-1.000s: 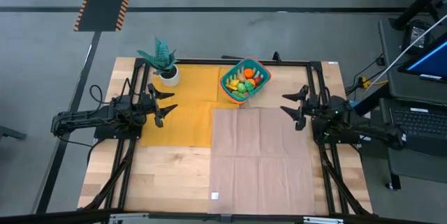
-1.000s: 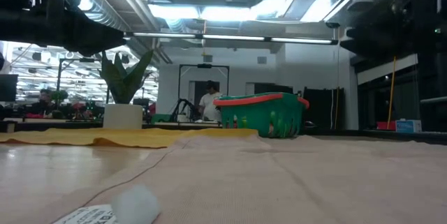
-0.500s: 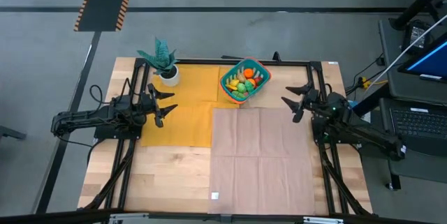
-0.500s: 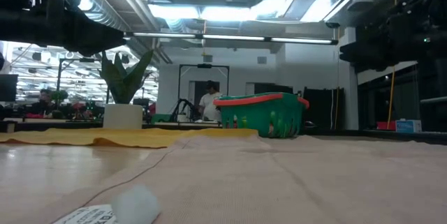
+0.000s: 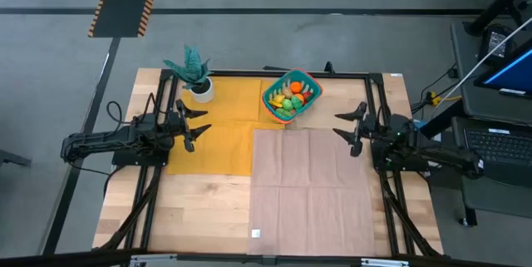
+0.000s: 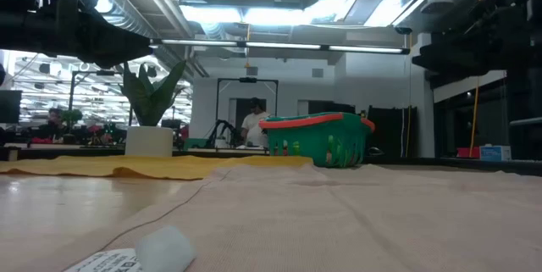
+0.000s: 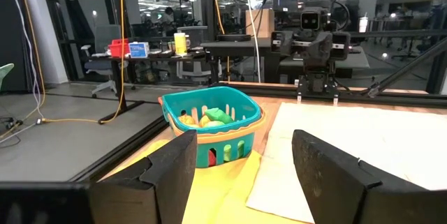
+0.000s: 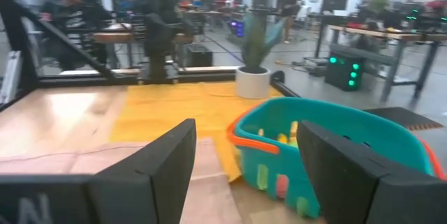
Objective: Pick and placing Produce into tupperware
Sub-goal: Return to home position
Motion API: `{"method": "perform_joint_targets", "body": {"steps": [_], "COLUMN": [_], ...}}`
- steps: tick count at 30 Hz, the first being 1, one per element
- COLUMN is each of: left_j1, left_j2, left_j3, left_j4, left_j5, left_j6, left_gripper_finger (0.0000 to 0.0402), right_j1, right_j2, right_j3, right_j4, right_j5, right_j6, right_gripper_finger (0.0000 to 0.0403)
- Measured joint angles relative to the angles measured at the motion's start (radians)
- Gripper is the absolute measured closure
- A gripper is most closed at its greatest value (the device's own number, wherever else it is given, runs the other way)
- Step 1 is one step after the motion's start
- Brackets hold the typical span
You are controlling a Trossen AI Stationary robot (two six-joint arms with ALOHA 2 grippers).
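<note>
**The produce (image 5: 291,96) lies in the tupperware (image 6: 326,147)**

The teal tupperware stands near the far edge of the bench (image 5: 199,217), about midway along it. The left tool (image 5: 197,124) hovers by the left edge and the right tool (image 5: 347,129) by the right edge. Both are released, fingers spread, grasping nothing.

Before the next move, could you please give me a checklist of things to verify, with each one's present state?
1. Left gripper open, holding nothing: ok.
2. Right gripper open, holding nothing: ok.
3. Produce lying inside the tupperware: ok.
4. The tupperware standing upright, seen in the low view: ok.
5. No piece of produce lying outside the tupperware in the high view: ok.
6. Potted plant upright and apart from both grippers: ok.
</note>
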Motion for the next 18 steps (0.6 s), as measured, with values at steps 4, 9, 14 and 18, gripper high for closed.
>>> {"method": "perform_joint_targets", "body": {"steps": [4,9,14,18], "left_j1": [0.0,0.0,0.0,0.0], "left_j2": [0.0,0.0,0.0,0.0], "left_j3": [0.0,0.0,0.0,0.0], "left_j4": [0.0,0.0,0.0,0.0], "left_j5": [0.0,0.0,0.0,0.0], "left_j6": [0.0,0.0,0.0,0.0], "left_gripper_finger": [0.0175,0.0175,0.0175,0.0175], "right_j1": [0.02,0.02,0.02,0.02], "right_j2": [0.0,0.0,0.0,0.001], "right_j3": [0.0,0.0,0.0,0.0], "right_j4": [0.0,0.001,0.001,0.001], "right_j5": [0.0,0.001,0.0,0.001], "right_j6": [-0.023,0.028,0.032,0.031], "right_gripper_finger": [0.0153,0.0153,0.0153,0.0153]}}
